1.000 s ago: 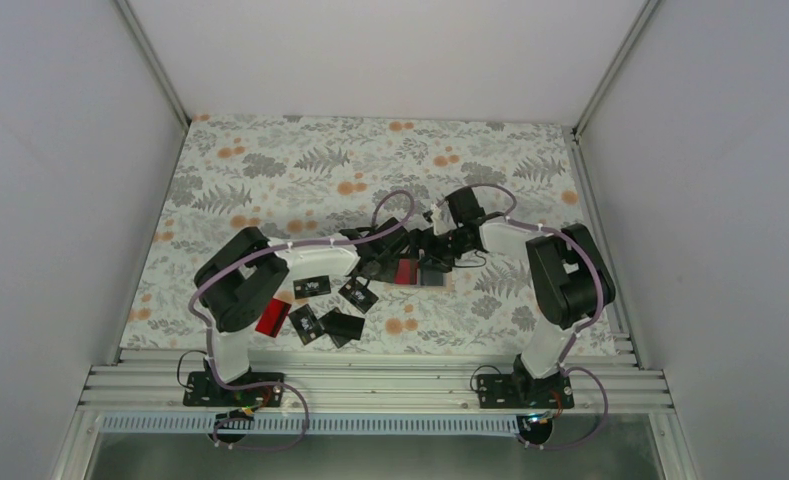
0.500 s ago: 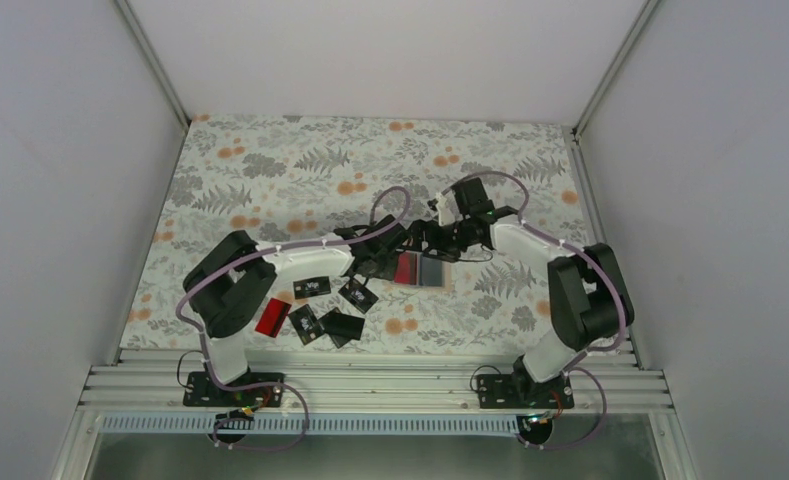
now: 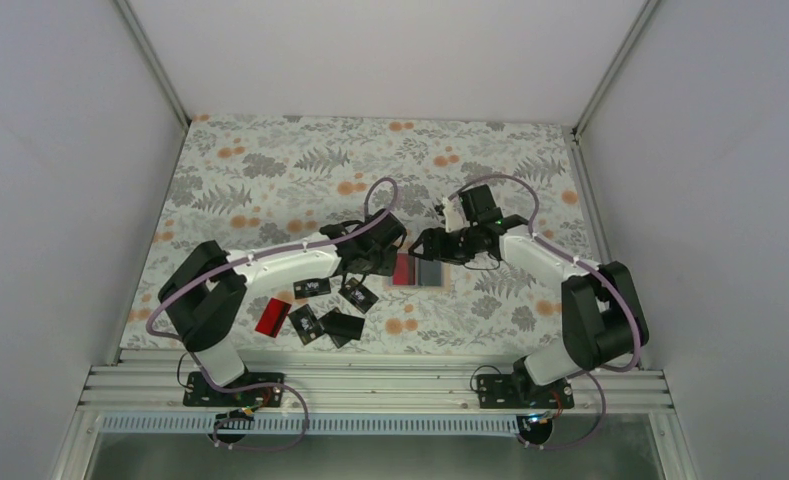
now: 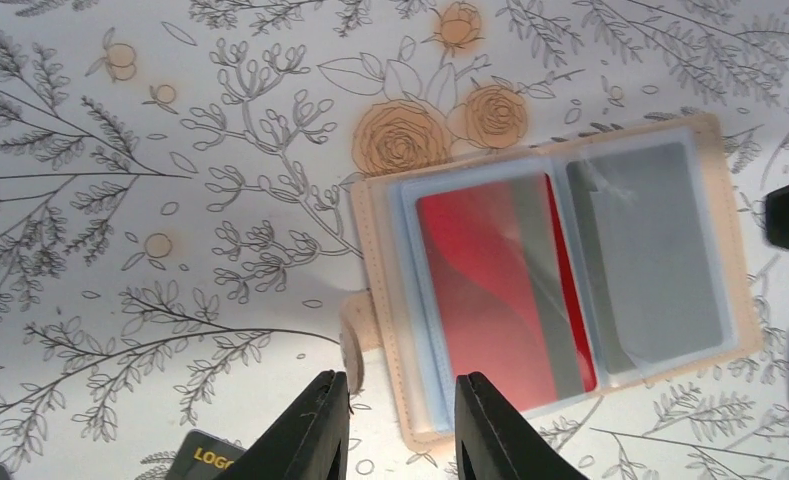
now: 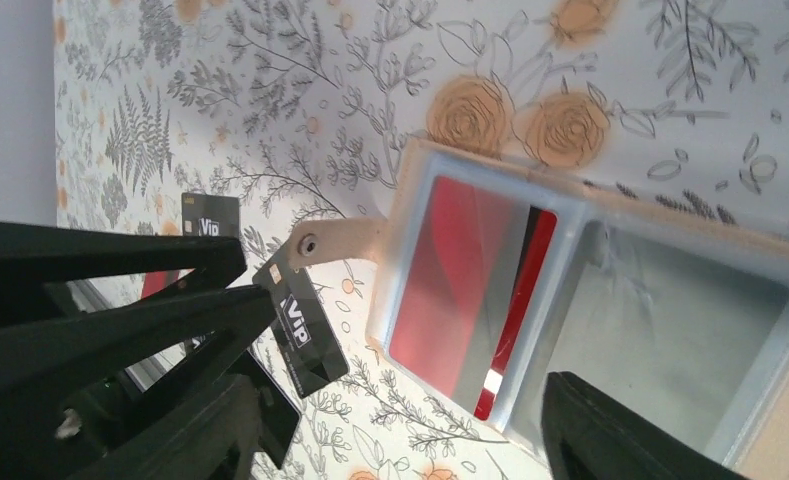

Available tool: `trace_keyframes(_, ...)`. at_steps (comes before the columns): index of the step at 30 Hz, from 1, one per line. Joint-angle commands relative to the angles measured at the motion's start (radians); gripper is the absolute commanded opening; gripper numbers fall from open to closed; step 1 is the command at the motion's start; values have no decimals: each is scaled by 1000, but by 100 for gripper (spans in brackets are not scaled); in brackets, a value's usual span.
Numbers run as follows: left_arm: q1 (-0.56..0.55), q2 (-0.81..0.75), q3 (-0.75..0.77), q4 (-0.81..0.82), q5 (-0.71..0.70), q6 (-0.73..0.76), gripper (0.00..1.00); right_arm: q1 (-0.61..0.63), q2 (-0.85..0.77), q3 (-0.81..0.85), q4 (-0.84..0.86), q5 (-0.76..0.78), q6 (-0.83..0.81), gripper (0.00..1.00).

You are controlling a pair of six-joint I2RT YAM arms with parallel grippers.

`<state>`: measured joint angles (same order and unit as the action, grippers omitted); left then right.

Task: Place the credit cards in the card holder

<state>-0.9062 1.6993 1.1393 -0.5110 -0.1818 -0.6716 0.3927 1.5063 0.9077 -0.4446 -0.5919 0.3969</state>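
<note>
Card holder [image 4: 375, 280], red card [image 4: 480, 290] inside; loose red card [image 3: 272, 317] in top view.

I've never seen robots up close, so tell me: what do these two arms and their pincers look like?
Both the left arm and right arm have white shells between chunky black joints. A lilac cable runs along each, looping free near the wrist. The left gripper and right gripper are plain black, each with two tapered fingers.
</note>
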Motion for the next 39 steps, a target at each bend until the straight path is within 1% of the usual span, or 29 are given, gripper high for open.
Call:
trace_keyframes(1, -5, -30, -14, 19, 78, -21, 28, 9, -6, -31, 46, -9, -7, 67)
trace_keyframes(6, 0, -7, -27, 104, 212, -36, 28, 9, 24, -44, 85, -31, -6, 46)
trace_keyframes(7, 8, -3, -38, 129, 260, -44, 27, 9, 31, -45, 94, -36, -4, 42)
trace_keyframes(10, 34, -5, -81, 206, 341, -70, 28, 11, 46, -49, 117, -48, -4, 33)
trace_keyframes(13, 49, 12, -86, 218, 371, -69, 28, 15, 67, -54, 137, -62, -2, 26)
trace_keyframes(16, 60, 46, -81, 213, 384, -65, 29, 23, 95, -54, 149, -69, -7, 24)
trace_keyframes(20, 68, 73, -79, 213, 389, -64, 32, 31, 133, -51, 155, -67, -12, 21)
trace_keyframes(27, 72, 109, -74, 208, 377, -61, 33, 37, 191, -55, 156, -35, -20, 17)
trace_keyframes(39, 76, 145, -53, 206, 384, -51, 33, 38, 236, -81, 179, -5, -23, 16)
